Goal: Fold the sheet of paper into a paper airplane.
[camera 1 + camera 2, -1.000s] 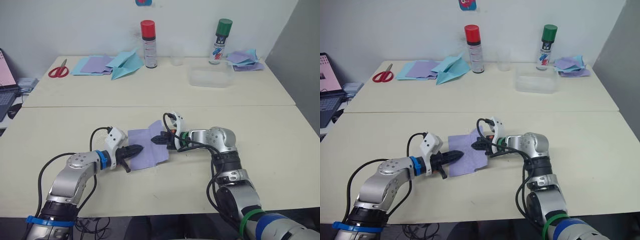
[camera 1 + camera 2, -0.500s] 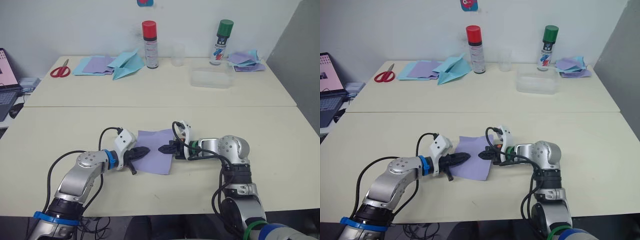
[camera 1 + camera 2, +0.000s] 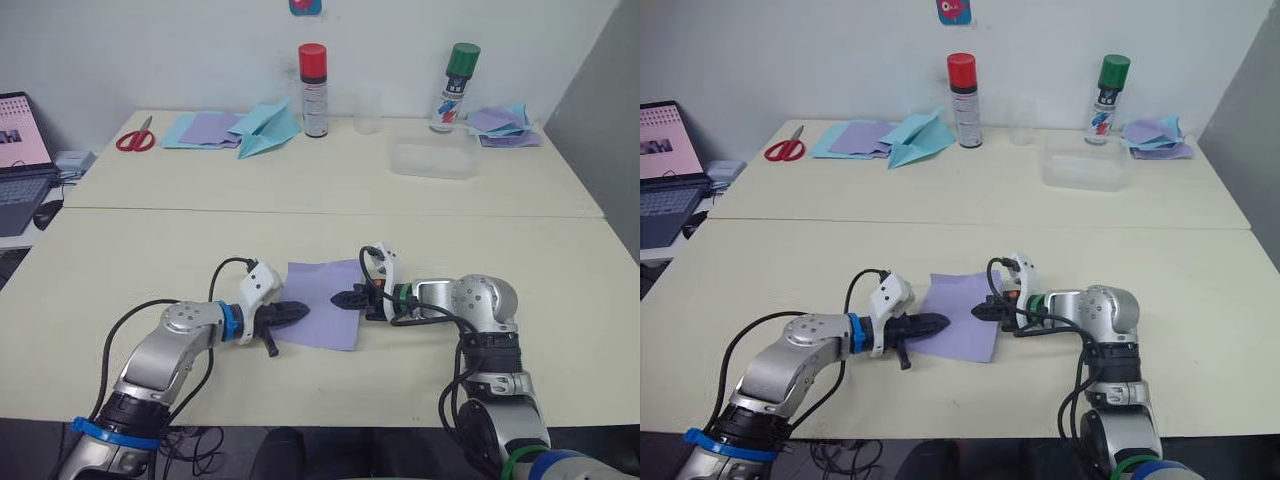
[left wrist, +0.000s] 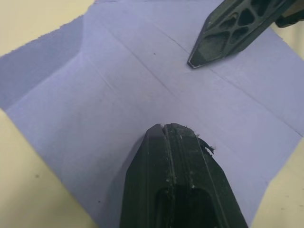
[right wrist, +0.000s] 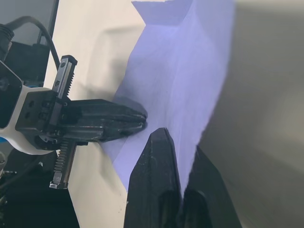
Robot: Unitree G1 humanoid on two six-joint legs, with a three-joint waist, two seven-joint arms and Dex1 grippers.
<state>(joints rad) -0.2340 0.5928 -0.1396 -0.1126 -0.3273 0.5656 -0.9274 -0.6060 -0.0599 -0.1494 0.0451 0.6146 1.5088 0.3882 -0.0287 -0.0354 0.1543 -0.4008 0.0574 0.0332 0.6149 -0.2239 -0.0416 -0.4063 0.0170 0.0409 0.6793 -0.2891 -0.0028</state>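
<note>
1. Head views: the sheet of paper [image 3: 325,317] lies flat on the near desk [image 3: 120,260], between the two arms. It is lavender-purple and roughly square.
2. The left gripper [image 3: 298,310] lies low at the sheet's left edge, its black tip resting on the paper. Its jaws are closed together, and I cannot tell whether any paper is pinched between them.
3. The right gripper [image 3: 339,299] points leftward at the sheet's right edge, with its tip over the paper. The two tips face each other and stand near but apart.
4. On the far desk [image 3: 330,170] are a pair of red scissors [image 3: 132,137], a pile of blue and purple sheets [image 3: 200,129], a light-blue paper airplane [image 3: 265,129], a red-capped spray can [image 3: 314,88], a clear cup [image 3: 367,110], a clear plastic box [image 3: 433,158], a green-capped spray can [image 3: 460,86] and another pile of sheets [image 3: 505,124]. A laptop [image 3: 22,165] sits at the far left.
5. Left wrist view: the left gripper's fingers [image 4: 178,180] meet along a thin seam and rest on the sheet, which shows several straight crease lines crossing it. The tip of the right gripper comes in from the far side, just above the paper.
6. Right wrist view: the right gripper's fingers [image 5: 156,185] stand slightly apart at the tips, with the sheet's edge running into the gap between them. Whether they grip it I cannot tell. Across the sheet, the left gripper lies with its tip on the paper.
</note>
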